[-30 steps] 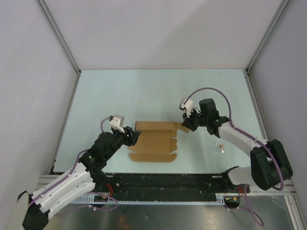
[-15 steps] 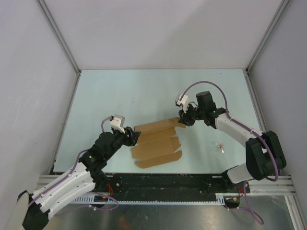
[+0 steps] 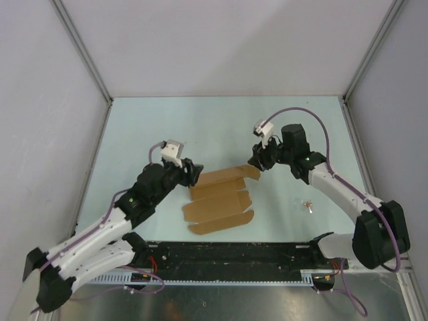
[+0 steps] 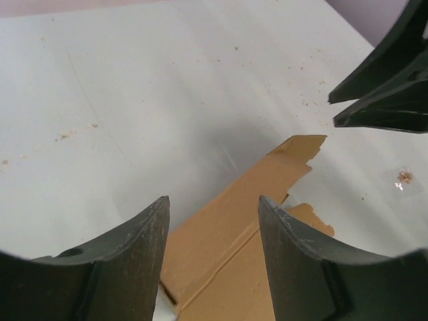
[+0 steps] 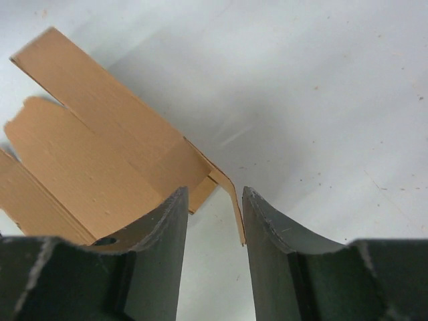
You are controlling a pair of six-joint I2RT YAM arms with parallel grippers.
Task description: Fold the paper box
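Note:
The paper box (image 3: 221, 198) is a flat brown die-cut sheet lying skewed on the table between the arms. My left gripper (image 3: 193, 173) hovers at its far left corner. In the left wrist view its jaws (image 4: 214, 208) stand open, with the paper box (image 4: 231, 234) lying below the gap. My right gripper (image 3: 259, 161) is at the sheet's far right tab. In the right wrist view its jaws (image 5: 212, 195) are open around a bent-up tab (image 5: 231, 194), which stands loose close to the right finger (image 5: 267, 231).
A small reddish scrap (image 3: 309, 204) lies on the table to the right of the sheet and also shows in the left wrist view (image 4: 404, 178). Grey walls enclose the table on three sides. A black rail (image 3: 234, 254) runs along the near edge.
The right gripper dragged the tab back, turning the sheet askew, then opened and let go of it. The left gripper moved away from me to the sheet's far left corner.

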